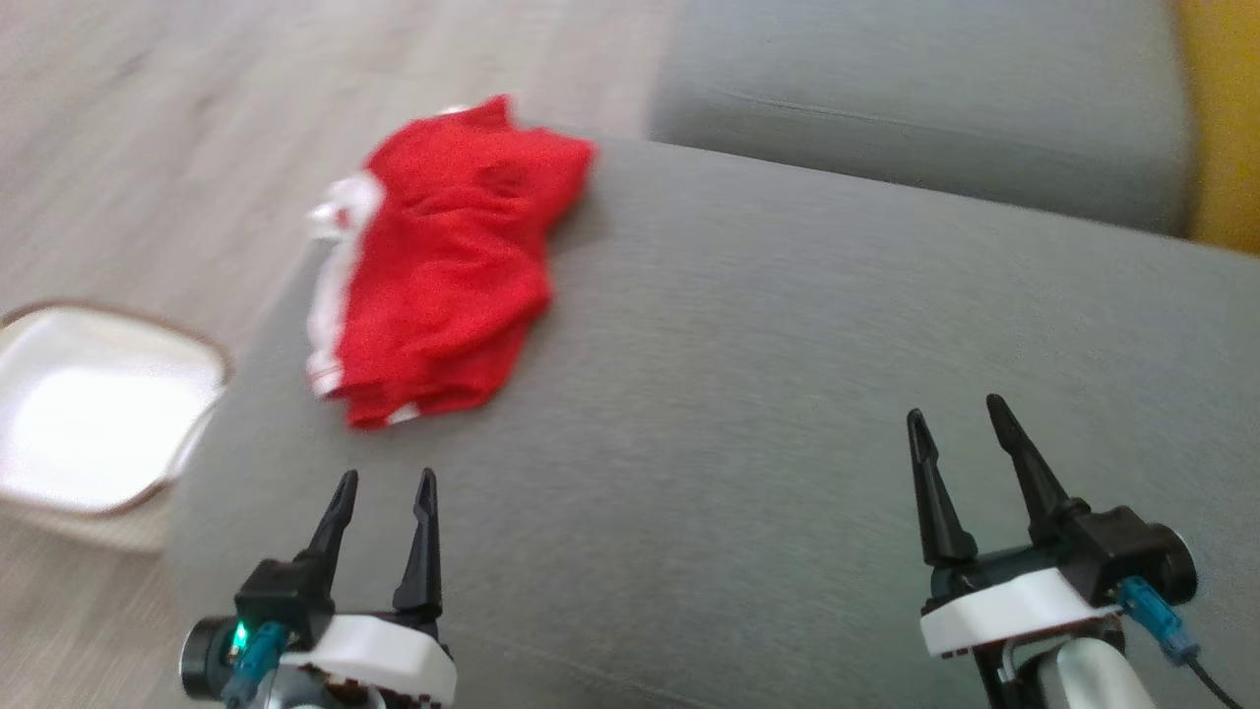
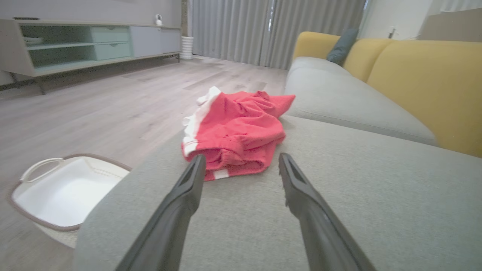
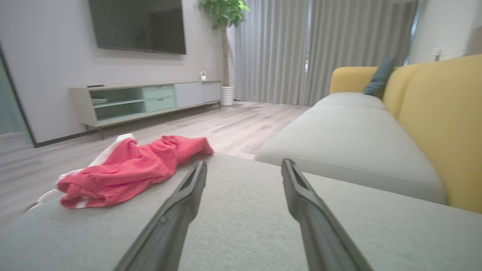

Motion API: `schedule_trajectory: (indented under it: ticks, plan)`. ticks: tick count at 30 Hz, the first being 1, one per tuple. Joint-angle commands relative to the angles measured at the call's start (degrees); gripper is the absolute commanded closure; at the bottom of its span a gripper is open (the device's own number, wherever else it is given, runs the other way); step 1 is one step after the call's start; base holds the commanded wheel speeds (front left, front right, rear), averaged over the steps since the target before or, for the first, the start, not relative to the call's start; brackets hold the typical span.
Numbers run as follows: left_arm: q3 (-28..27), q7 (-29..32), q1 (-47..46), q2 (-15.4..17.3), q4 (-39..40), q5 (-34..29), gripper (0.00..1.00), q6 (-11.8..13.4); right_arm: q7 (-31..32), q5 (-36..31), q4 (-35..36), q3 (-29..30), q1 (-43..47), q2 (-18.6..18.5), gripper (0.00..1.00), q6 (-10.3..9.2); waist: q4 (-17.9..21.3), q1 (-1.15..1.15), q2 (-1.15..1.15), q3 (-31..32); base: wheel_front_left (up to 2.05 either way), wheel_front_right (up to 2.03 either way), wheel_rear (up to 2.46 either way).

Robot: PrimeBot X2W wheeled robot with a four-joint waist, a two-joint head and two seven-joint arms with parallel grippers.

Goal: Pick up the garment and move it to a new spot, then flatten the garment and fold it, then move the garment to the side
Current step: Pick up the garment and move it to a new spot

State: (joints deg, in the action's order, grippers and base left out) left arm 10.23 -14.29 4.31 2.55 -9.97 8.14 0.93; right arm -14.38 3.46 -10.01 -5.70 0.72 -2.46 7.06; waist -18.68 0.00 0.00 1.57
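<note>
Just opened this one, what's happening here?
A two-armed robot faces a grey sofa cushion. The red garment lies in a loose heap near the cushion's left edge, with a white basket on the floor beside it. The left gripper and right gripper are both open, empty and short of the garment.

Red garment (image 1: 443, 266), crumpled, on grey cushion (image 1: 787, 414)

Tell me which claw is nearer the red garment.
Left. The left claw is just short of the garment's near edge, not touching it. The right claw is well off to the garment's right, over bare sofa.
</note>
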Motion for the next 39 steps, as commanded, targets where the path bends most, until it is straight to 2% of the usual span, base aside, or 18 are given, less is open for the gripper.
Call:
schedule_trajectory:
  ticks: [1, 3, 6, 14, 18, 22, 30, 34, 39]
  plan:
    - [-2.22, -0.71, -2.58, 0.37, 1.46, -0.64, 0.00, -0.25, -0.62, 0.56, 1.86, -1.73, -1.69, -0.42, 0.00, 0.43, -7.55, 0.00, 0.00, 0.57, 0.00, 0.00, 0.00]
    - [-2.54, -0.71, -2.40, 0.38, 1.51, -0.74, 0.00, -0.30, -0.62, 0.68, 1.76, -2.07, -1.76, -0.42, 0.00, 0.43, -9.57, 0.00, 0.00, 0.69, 0.00, 0.00, 0.00]
    - [-3.63, -0.71, -1.87, 0.38, 2.43, -0.57, 0.00, 0.09, -0.62, 0.49, 1.54, -3.50, -2.80, -0.42, 0.00, 0.43, -10.36, 0.00, 0.00, -0.14, 0.00, 0.00, 0.00]
    - [-4.57, -0.71, -0.78, 0.36, 3.77, -0.58, 0.00, 0.36, -0.62, 0.23, 0.91, -5.02, -4.14, -0.42, 0.00, 0.43, -10.70, 0.00, 0.00, -0.68, 0.00, 0.00, 0.00]
    - [-4.84, -0.71, -0.94, 0.64, 2.43, -0.45, 0.00, -0.55, -0.62, 0.06, 1.15, -3.73, -3.19, -0.42, 0.00, 0.43, -10.40, 0.00, 0.00, -0.29, 0.00, 0.00, 0.00]
    - [-6.58, -0.71, -3.29, 3.27, 1.09, -0.40, 0.00, -1.23, -0.62, -0.43, 1.91, -2.51, -1.99, -0.42, 0.00, 0.43, -9.04, 0.00, 0.00, -0.78, 0.00, 0.00, 0.00]
    - [-10.97, 1.78, -16.15, 10.29, -1.00, 0.81, 0.00, -2.64, -0.62, -3.27, 4.28, -2.23, -4.21, -0.42, 0.00, 0.43, -3.24, 0.00, 0.00, -7.93, 0.00, 0.00, 0.00]
    - [-10.11, 5.75, -23.36, 12.05, -3.95, 1.75, 0.00, -4.65, -0.62, -5.09, 5.50, -1.89, -5.58, -0.42, 0.00, 0.43, -1.11, 0.00, 0.00, -12.31, 0.00, 0.00, 0.00]
    - [-6.23, 12.44, -32.69, 13.58, -12.79, 3.62, 0.00, -7.38, -0.62, -7.83, 6.96, -1.54, -7.52, -0.42, 0.00, 0.43, 0.46, 0.00, 0.00, -17.40, 0.00, 0.00, 0.00]
